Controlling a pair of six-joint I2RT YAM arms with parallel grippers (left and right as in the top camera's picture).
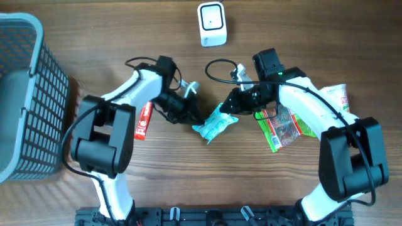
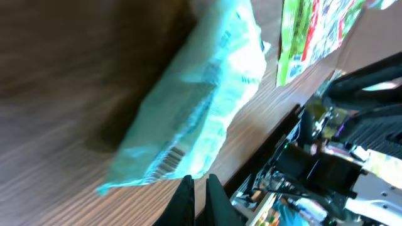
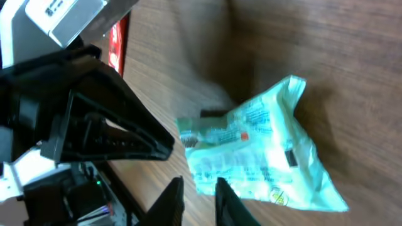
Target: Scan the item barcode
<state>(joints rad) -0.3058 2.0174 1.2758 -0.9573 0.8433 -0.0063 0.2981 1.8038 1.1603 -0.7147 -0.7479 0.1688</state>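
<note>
Lying between opposing fingers [image 2: 184,202]: teal packet [image 1: 215,123]

brown wood-grain table [image 1: 125,25]

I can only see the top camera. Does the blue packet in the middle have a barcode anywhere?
Observer: Yes. The left wrist view shows a barcode printed along one end of the blue packet.
Operator: Is the left gripper open or closed? I can't tell from up here.
Observer: Closed. In its own camera the left gripper has both fingers pressed together.
</note>
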